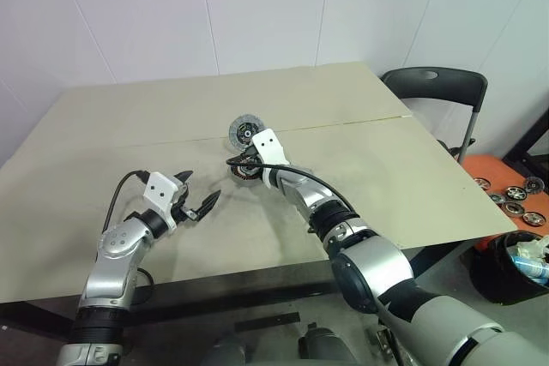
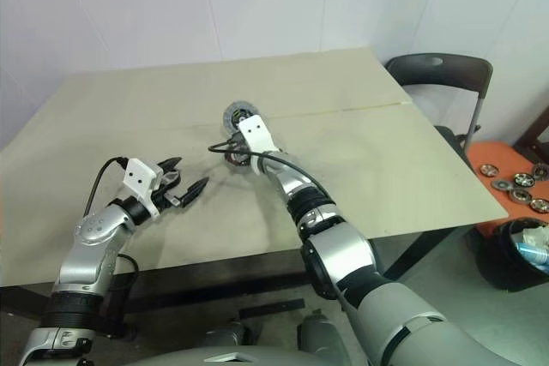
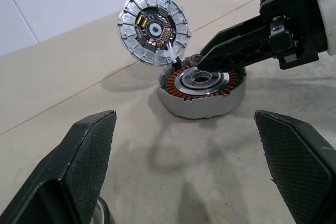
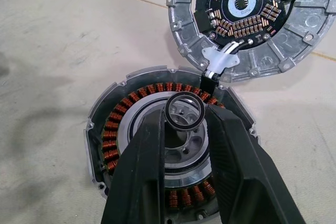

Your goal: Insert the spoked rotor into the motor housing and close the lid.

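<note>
The motor housing (image 4: 105,129), a round cup ringed with copper windings, sits mid-table (image 1: 244,173). The silver spoked rotor (image 4: 181,153) lies inside it. My right gripper (image 4: 185,111) reaches over the cup, shut on a small separate ring above the rotor. The lid (image 4: 247,19) stands open at the housing's far rim, showing its ribbed silver rim and black centre (image 3: 153,27). My left gripper (image 1: 196,203) hovers to the left of the housing, pointing at it, wide open and holding nothing. Its fingers (image 3: 89,150) frame the housing (image 3: 202,90) from a short distance.
The beige table (image 1: 386,186) has a seam across its middle. A black folding chair (image 1: 437,83) stands off the far right corner. On the floor to the right lie an orange mat with several motor parts (image 1: 515,199) and a black bin (image 1: 510,267).
</note>
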Controlling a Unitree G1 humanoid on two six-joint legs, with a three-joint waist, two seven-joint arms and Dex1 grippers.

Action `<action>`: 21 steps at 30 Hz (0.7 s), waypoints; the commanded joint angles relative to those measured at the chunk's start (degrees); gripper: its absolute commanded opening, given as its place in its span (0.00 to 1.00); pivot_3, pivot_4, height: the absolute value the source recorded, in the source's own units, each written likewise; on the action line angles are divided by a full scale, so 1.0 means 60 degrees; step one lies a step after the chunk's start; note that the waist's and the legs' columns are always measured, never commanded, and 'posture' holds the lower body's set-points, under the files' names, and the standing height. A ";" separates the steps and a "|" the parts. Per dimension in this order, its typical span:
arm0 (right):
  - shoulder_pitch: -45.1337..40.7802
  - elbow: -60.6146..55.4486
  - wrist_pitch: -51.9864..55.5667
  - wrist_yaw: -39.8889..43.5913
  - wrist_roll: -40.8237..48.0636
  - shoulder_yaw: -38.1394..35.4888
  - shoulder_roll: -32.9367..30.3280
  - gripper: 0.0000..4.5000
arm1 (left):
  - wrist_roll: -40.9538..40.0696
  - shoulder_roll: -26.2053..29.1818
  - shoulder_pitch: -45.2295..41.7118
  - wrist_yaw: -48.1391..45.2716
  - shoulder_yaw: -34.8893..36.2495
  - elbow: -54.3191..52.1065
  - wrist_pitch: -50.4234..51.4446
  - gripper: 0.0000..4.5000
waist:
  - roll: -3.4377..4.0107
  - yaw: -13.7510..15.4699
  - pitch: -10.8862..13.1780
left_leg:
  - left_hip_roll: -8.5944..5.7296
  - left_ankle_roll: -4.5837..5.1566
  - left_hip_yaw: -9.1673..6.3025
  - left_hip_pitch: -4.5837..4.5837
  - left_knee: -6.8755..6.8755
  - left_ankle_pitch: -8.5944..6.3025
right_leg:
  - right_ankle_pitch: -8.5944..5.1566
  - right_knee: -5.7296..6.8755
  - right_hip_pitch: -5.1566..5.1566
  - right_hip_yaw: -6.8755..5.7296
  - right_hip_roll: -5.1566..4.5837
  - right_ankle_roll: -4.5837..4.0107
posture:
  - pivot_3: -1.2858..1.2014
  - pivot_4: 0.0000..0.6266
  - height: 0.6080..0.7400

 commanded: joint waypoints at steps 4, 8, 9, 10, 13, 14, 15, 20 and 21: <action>-0.0101 -0.0173 -0.0048 0.0073 0.0175 -0.0130 0.0693 0.17 | -0.0090 0.0063 -0.0106 -0.0038 0.0174 -0.0062 -0.0290 1.00 | 0.0000 0.0000 0.0000 | 0.0000 0.0000 0.0000 0.0000 0.0000 0.0000 | 0.0000 0.0000 0.0000 0.0000 0.0000 0.0000 | 0.52 0.00 1.00; -0.0124 -0.0124 0.0108 0.0166 0.0407 -0.0354 0.0691 0.39 | -0.0082 0.0054 -0.0066 -0.0028 0.0164 -0.0068 -0.0310 1.00 | 0.0000 0.0001 0.0000 | 0.0000 0.0000 0.0000 0.0000 0.0000 0.0000 | 0.0000 0.0000 0.0000 0.0000 0.0000 0.0000 | 0.52 0.00 1.00; -0.0123 -0.0118 0.0095 0.0158 0.0423 -0.0369 0.0689 0.47 | -0.0080 0.0051 -0.0058 -0.0023 0.0162 -0.0075 -0.0312 1.00 | 0.0000 0.0001 0.0000 | 0.0000 0.0000 0.0000 0.0000 0.0000 0.0000 | 0.0000 0.0000 0.0000 0.0000 0.0000 0.0000 | 0.52 0.00 1.00; -0.0107 -0.0120 0.0023 0.0059 0.0423 -0.0396 0.0691 0.54 | -0.0078 0.0050 -0.0052 -0.0019 0.0160 -0.0078 -0.0314 1.00 | 0.0000 0.0000 0.0000 | 0.0000 0.0000 0.0000 0.0000 0.0000 0.0000 | 0.0000 0.0000 0.0000 0.0000 0.0000 0.0000 | 0.52 0.00 1.00; -0.0070 -0.0106 -0.0192 0.0010 0.0496 -0.0507 0.0724 0.69 | -0.0079 0.0058 -0.0072 -0.0029 0.0162 -0.0020 -0.0344 1.00 | 0.0000 -0.0001 0.0000 | 0.0000 0.0000 0.0000 0.0000 0.0000 0.0000 | 0.0000 0.0001 0.0000 0.0000 0.0000 0.0000 | 0.52 0.00 1.00; -0.0057 -0.0113 -0.0214 0.0055 0.0533 -0.0535 0.0723 0.69 | -0.0079 0.0059 -0.0081 -0.0034 0.0156 0.0002 -0.0357 1.00 | 0.0000 -0.0001 0.0000 | 0.0000 0.0000 0.0000 0.0000 0.0000 0.0000 | 0.0000 0.0001 0.0000 0.0000 0.0000 0.0000 | 0.52 0.00 1.00; -0.0047 -0.0113 -0.0229 0.0085 0.0552 -0.0555 0.0724 0.69 | -0.0077 0.0059 -0.0093 -0.0043 0.0148 0.0031 -0.0374 1.00 | 0.0000 -0.0001 0.0000 | 0.0000 0.0000 0.0000 0.0000 0.0000 0.0000 | 0.0000 0.0001 0.0000 0.0000 0.0000 0.0000 | 0.52 0.00 1.00; 0.0037 -0.0209 -0.0361 0.0236 0.0480 -0.0486 0.0719 0.69 | -0.0053 0.0040 -0.0209 -0.0088 0.0075 0.0163 -0.0421 1.00 | -0.0001 -0.0001 0.0000 | 0.0000 0.0000 0.0000 0.0000 0.0000 0.0000 | 0.0000 0.0001 0.0000 0.0000 0.0000 0.0000 | 0.52 0.00 1.00; 0.0050 -0.0227 -0.0374 0.0266 0.0478 -0.0471 0.0717 0.69 | -0.0049 0.0035 -0.0231 -0.0094 0.0063 0.0177 -0.0422 1.00 | 0.0000 -0.0001 0.0000 | 0.0000 0.0000 0.0000 0.0000 0.0000 0.0000 | 0.0000 0.0001 0.0000 0.0000 0.0000 0.0000 | 0.52 0.00 1.00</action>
